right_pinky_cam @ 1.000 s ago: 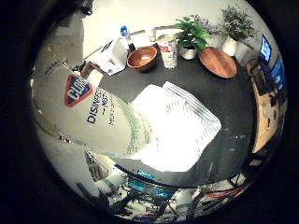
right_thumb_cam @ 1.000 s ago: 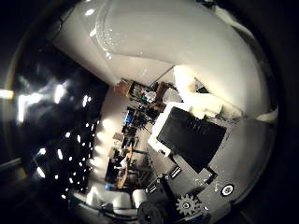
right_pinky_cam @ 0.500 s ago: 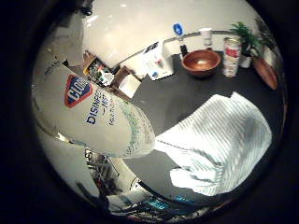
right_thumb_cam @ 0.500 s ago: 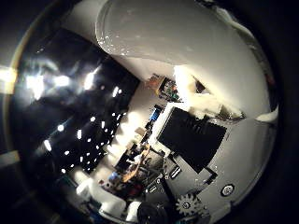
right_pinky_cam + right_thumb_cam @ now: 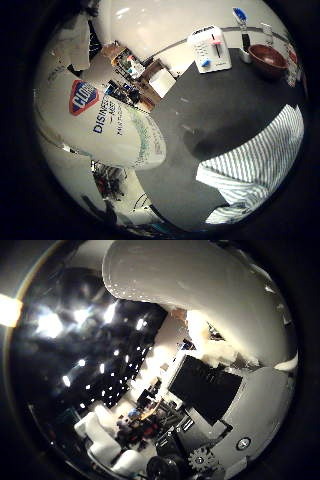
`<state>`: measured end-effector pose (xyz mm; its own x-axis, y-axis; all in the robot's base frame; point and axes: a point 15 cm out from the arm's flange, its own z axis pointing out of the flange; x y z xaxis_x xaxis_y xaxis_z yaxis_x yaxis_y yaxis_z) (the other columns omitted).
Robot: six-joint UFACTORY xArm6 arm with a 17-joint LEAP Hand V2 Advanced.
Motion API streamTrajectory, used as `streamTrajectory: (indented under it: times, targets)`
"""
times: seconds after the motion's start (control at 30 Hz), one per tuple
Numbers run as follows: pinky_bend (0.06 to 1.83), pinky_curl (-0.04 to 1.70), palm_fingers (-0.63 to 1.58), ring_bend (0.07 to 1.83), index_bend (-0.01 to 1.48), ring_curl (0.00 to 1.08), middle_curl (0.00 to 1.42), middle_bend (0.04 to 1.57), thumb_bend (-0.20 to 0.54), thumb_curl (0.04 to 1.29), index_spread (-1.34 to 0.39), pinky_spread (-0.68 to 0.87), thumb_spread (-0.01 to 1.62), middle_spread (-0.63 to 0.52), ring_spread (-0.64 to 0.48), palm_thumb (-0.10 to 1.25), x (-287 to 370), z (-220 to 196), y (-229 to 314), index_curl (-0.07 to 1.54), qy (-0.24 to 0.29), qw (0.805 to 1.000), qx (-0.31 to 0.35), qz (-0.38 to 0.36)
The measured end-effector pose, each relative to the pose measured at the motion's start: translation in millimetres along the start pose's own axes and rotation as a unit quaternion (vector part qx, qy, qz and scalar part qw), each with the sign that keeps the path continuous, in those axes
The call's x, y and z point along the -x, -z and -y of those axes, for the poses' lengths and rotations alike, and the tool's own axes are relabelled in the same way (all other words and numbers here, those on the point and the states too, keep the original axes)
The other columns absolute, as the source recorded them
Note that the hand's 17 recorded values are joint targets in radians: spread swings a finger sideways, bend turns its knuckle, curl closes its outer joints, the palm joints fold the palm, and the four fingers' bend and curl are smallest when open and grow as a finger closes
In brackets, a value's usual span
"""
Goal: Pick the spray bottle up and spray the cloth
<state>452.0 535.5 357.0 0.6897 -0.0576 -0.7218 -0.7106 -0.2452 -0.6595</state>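
Observation:
The white spray bottle, with its red and blue label, fills much of the little finger side view and lies close against my palm. It hangs tilted in the air beside the dark table. In the thumb side view its smooth white body arches over the hand, whose white and black fingers curl against it. The white cloth with thin dark stripes lies rumpled on the table near its front edge, below and to the side of the bottle's base.
At the table's far end stand a white appliance with a lever, a brown bowl and a blue-headed brush. Beyond the table's side edge are shelves with clutter and a pale floor.
The hand has swung with the bottle, which keeps its place against the palm. The view now faces more off the table's side; the plants and wooden plate have left the view.

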Motion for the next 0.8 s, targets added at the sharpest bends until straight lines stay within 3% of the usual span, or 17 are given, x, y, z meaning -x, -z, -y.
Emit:
streamTrajectory:
  times: [0.17, 0.6, 0.8]
  targets:
    - [1.32, 0.63, 1.19, 1.43, 1.18, 0.64, 0.75, 1.35, -0.016, 1.11, -0.26, -0.30, 0.66, -0.19, -0.22, 0.94, -25.1, -4.9, -6.4, 0.71, 0.010, 1.000, 0.001, -0.009]
    - [1.31, 0.63, 1.19, 1.42, 1.18, 0.65, 0.75, 1.35, -0.016, 1.10, -0.26, -0.31, 0.65, -0.19, -0.22, 0.94, -87.9, -20.6, -21.9, 0.71, -0.021, 0.999, -0.010, -0.031]
    - [1.26, 0.59, 1.20, 1.39, 1.15, 0.62, 0.74, 1.33, -0.043, 1.05, -0.28, -0.36, 0.69, -0.19, -0.22, 0.80, -95.8, -24.7, -24.8, 0.71, -0.037, 0.999, -0.017, -0.029]
